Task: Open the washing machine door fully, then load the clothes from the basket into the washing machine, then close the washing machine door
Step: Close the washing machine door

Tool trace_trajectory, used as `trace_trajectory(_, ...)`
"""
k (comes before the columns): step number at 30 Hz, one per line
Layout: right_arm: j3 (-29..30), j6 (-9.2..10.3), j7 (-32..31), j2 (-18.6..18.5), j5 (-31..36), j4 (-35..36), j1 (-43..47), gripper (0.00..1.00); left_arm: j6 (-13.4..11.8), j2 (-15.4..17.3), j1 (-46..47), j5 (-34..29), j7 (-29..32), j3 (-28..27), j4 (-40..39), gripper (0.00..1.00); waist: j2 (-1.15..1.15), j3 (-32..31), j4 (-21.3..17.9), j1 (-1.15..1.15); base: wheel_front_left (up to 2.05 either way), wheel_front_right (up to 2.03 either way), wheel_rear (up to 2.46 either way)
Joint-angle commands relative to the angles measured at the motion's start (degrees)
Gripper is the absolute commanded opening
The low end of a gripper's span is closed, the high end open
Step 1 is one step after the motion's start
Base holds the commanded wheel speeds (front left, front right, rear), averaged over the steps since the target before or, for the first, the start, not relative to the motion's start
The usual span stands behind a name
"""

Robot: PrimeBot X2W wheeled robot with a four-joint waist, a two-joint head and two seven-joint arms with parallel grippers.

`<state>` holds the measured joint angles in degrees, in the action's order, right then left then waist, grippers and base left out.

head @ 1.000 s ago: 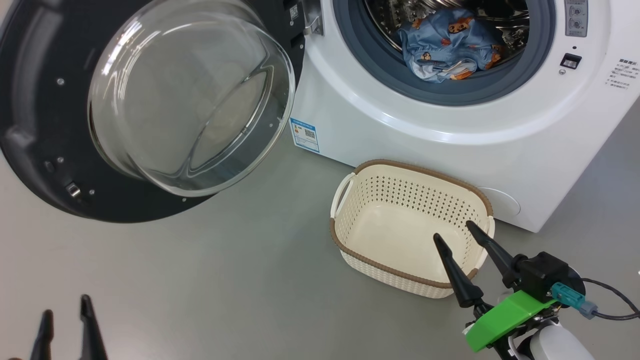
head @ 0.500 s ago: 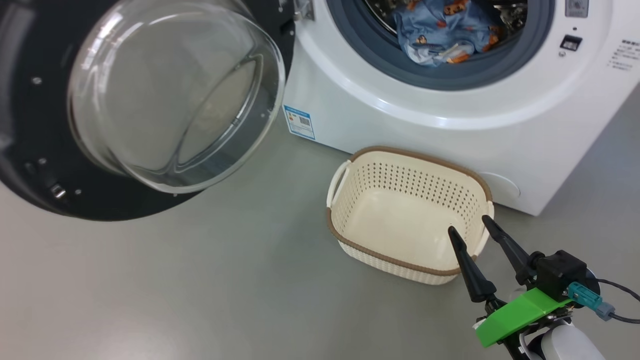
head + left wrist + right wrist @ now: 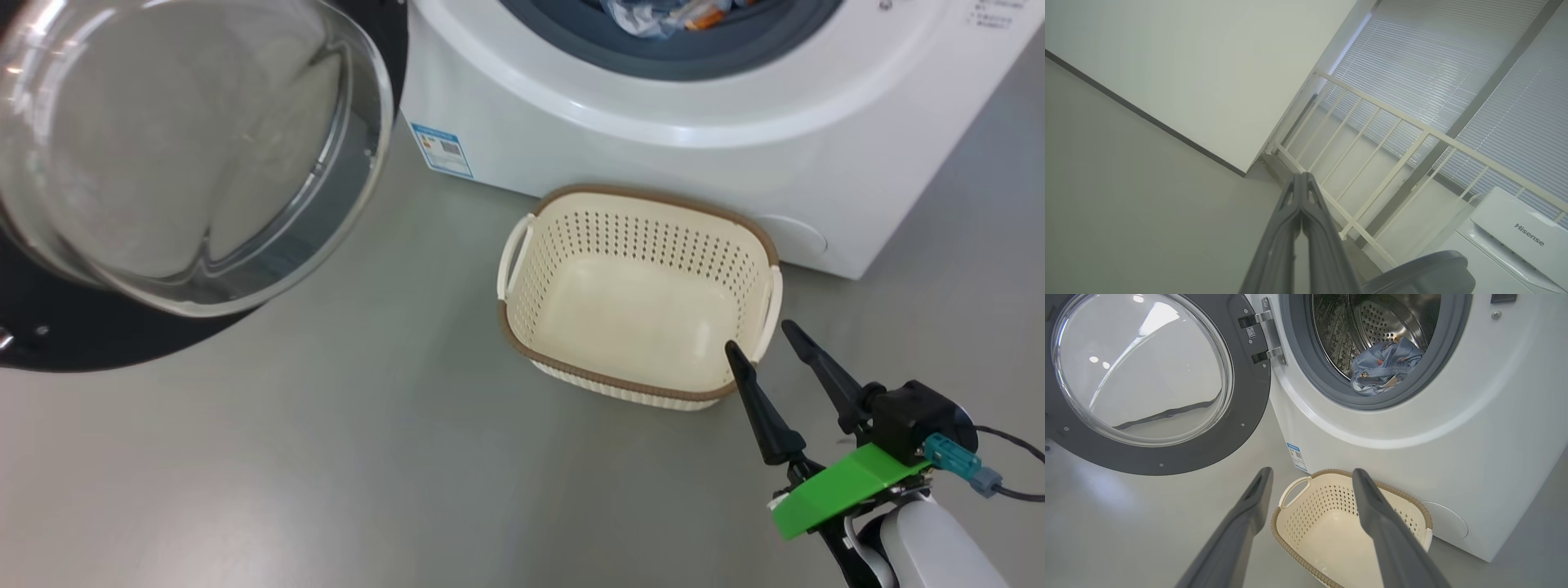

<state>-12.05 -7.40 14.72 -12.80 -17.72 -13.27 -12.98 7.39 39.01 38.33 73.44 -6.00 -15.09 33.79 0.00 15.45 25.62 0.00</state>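
Right hand (spread open) just beside basket; clothes in drum

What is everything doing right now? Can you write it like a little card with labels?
washing machine door: wide open
clothes: inside the drum of the washing machine
basket: empty, on the floor in front of the machine
right gripper: open, holding nothing, by the basket's corner
left gripper: shut, holding nothing, pointing toward a railing
left to do: close the door
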Motion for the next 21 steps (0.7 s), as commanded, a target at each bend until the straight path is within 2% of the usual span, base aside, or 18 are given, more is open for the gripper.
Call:
trace_trajectory(1, -1.5, -0.09, 0.3, 0.0, 0.5, 1.5, -1.1, 1.0, 0.1, 5.1, 2.7, 2.4, 3.3, -0.4, 1.1, 0.0, 0.0, 1.7, -1.3, 0.0, 0.0, 0.0, 0.0)
trace_trajectory(4, -2.0, -0.09, 0.3, 0.0, 0.6, 1.4, -1.8, 1.0, 0.1, 6.7, 4.8, 7.2, 11.5, 1.1, 5.7, 0.0, 0.0, 2.6, -1.8, 0.0, 0.0, 0.0, 0.0)
trace_trajectory(7, -2.6, -0.09, 0.3, -0.5, 0.7, 1.5, -2.3, 1.0, 0.1, 8.6, 6.2, 9.6, 18.4, 2.8, 9.3, 0.0, 0.0, 3.8, -2.2, 0.0, 0.0, 0.0, 0.0)
trace_trajectory(14, -3.0, -0.09, 0.3, -1.9, 1.0, 1.6, -2.6, 1.0, 0.1, 9.2, 8.3, 12.7, 28.0, 5.4, 11.8, 0.0, 0.0, 5.8, -1.8, 0.0, 0.0, 0.0, 0.0)
trace_trajectory(21, -3.2, -0.09, 0.3, -2.1, 1.2, 1.5, -2.8, 1.0, 0.1, 8.8, 8.6, 13.3, 32.8, 7.5, 13.1, 0.0, 0.0, 6.5, -1.5, 0.0, 0.0, 0.0, 0.0)
